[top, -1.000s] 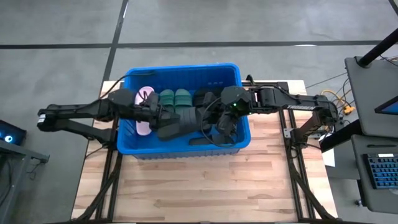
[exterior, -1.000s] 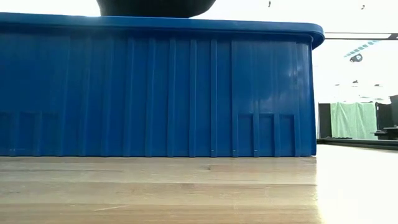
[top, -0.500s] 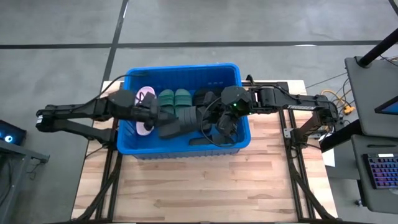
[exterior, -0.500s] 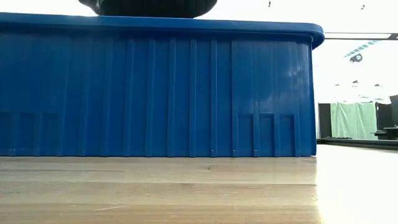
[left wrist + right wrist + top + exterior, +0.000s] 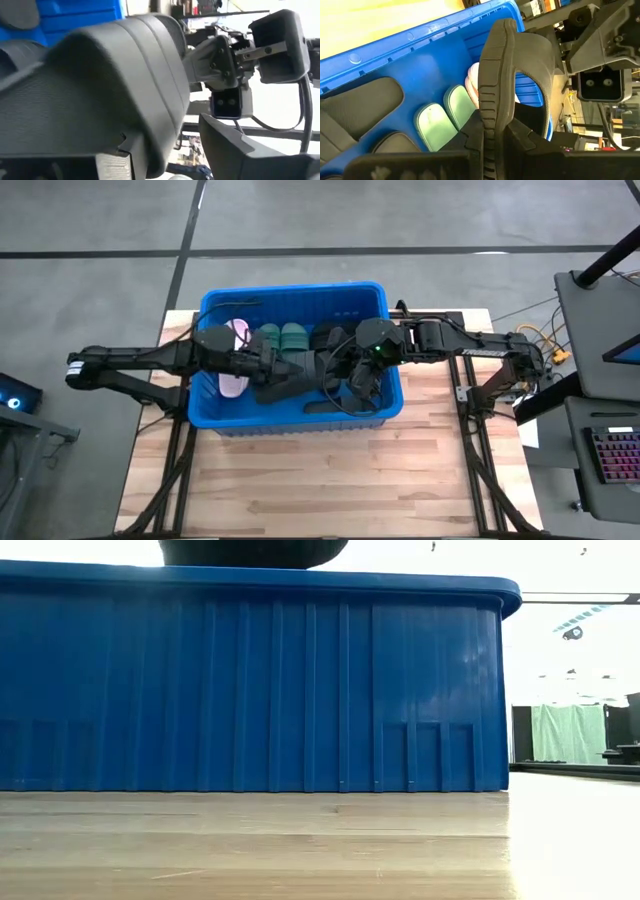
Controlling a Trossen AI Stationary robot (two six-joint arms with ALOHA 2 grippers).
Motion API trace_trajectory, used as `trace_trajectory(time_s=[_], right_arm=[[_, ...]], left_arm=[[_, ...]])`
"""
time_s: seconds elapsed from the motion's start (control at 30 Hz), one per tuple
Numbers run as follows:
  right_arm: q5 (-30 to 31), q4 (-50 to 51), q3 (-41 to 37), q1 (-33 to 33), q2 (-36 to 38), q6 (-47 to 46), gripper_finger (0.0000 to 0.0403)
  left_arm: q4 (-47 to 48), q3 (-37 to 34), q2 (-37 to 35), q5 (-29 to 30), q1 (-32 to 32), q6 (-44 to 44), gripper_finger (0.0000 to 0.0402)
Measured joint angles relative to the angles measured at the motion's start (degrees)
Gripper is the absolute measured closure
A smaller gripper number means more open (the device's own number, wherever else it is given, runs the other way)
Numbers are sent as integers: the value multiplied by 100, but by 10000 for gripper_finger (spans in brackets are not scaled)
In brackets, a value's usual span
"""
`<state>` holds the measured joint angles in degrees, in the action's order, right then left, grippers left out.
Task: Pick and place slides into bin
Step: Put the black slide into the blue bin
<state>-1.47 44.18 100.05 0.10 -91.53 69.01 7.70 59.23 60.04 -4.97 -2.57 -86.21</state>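
Left end effector (image 5: 268,364) advanced, black slide (image 5: 285,383) between its open fingers

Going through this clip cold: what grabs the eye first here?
The big blue bin fills the far half of the wooden table, and both dark arms reach into it from either side. Over its middle the left gripper is still open around a black slide and the right gripper grips another: the right one's slide stands on edge in its wrist view. Beneath them lie two green slides and a pink slide by the left wall.
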Motion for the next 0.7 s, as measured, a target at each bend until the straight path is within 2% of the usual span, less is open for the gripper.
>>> trace_trajectory(time_s=[0.1, 0.3, 0.4, 0.57, 0.7], right_arm=[[-1, 0, 0, 2, 0, 0, 373], [-1, 2, 0, 7, 0, 0, 373], [-1, 4, 0, 7, 4, 0, 373], [-1, -6, 0, 7, 9, 0, 373], [1, -32, 0, 3, 9, -6, 368]], left_arm=[[-129, 31, 98, -192, -21, 2, 254], [-127, 41, 103, -208, -37, 129, 262], [-117, 41, 109, -221, -37, 166, 293], [-132, 41, 87, -227, -47, 804, 381], [-131, 39, 47, -300, -154, 1010, 395]])
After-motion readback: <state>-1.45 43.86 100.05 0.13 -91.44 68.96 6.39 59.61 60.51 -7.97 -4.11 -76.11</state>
